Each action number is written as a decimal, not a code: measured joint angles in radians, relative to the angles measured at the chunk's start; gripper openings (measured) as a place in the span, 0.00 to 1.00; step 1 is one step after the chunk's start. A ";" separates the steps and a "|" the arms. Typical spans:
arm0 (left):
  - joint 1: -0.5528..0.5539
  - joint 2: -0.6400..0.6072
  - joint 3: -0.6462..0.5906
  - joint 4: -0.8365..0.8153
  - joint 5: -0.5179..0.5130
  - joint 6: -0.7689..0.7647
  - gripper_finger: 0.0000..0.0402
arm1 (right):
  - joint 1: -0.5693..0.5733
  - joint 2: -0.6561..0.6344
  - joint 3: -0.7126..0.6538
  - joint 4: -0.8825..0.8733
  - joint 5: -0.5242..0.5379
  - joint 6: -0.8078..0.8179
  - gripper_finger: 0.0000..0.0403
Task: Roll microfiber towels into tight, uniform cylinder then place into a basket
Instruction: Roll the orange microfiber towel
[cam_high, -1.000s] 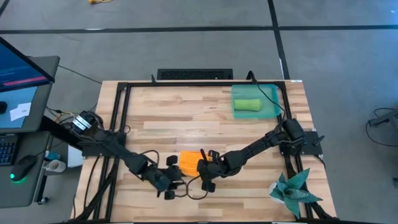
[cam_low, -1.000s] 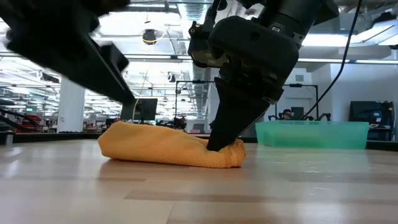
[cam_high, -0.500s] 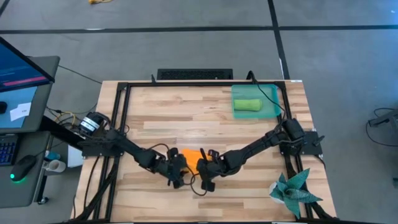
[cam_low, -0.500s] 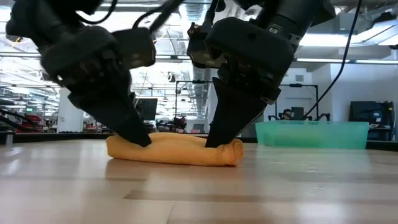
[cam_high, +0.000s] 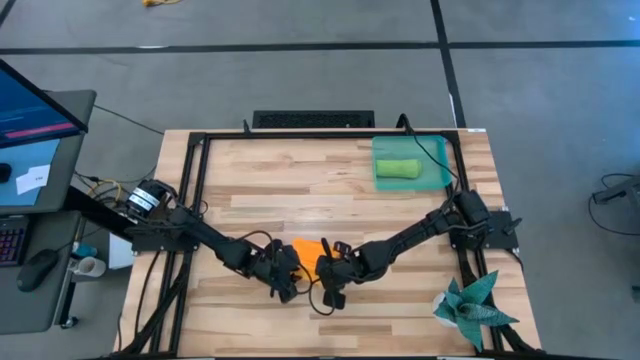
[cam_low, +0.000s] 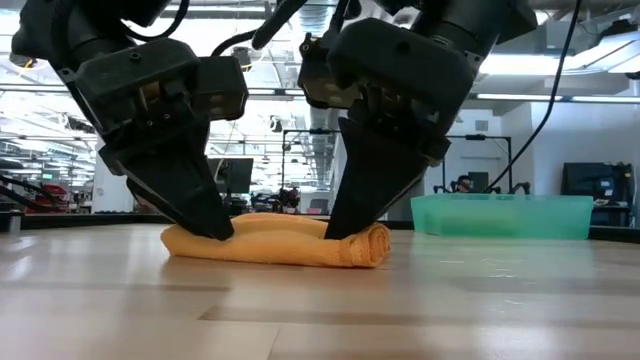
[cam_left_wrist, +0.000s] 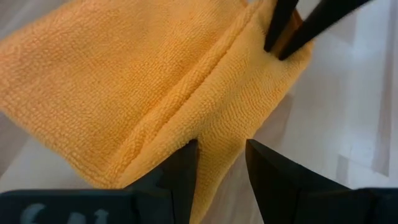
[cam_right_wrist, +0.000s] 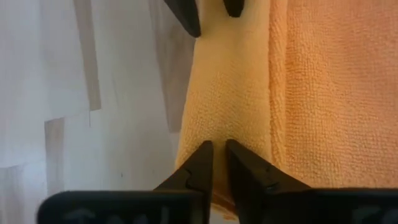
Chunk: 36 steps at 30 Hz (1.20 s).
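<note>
Your left tool (cam_low: 215, 228) part-open over the rolled bright orange microfiber towel's (cam_low: 275, 243) left end, your right tool (cam_low: 338, 230) nearly closed, pinching its right end, near-centre on your wooden desk (cam_high: 300, 190).

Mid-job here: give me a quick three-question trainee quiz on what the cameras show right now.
1. True or false: the green towel already lies in the basket.
2. Which towel are both arms working on? A) the orange towel B) the green one C) the dark teal cloth
3. Fill in: the left gripper and the right gripper both press down on the orange towel near the table's ____ edge, seen from above.

Key
1. True: it sits rolled inside the basket.
2. A. The left gripper's jaws straddle the towel's rolled edge with a gap; the right gripper's jaws stand nearly together on the same edge.
3. Front, the edge at the bottom of the view from above.
</note>
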 joint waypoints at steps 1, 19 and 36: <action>0.001 0.000 0.000 -0.002 0.000 -0.002 0.34 | 0.001 0.000 0.000 0.008 0.006 -0.004 0.18; 0.023 0.001 -0.002 -0.014 0.020 -0.033 0.34 | 0.087 -0.119 0.136 -0.442 0.311 -0.176 0.27; 0.024 0.002 -0.003 -0.003 0.019 -0.049 0.34 | 0.198 -0.034 0.001 0.004 0.489 -0.556 0.28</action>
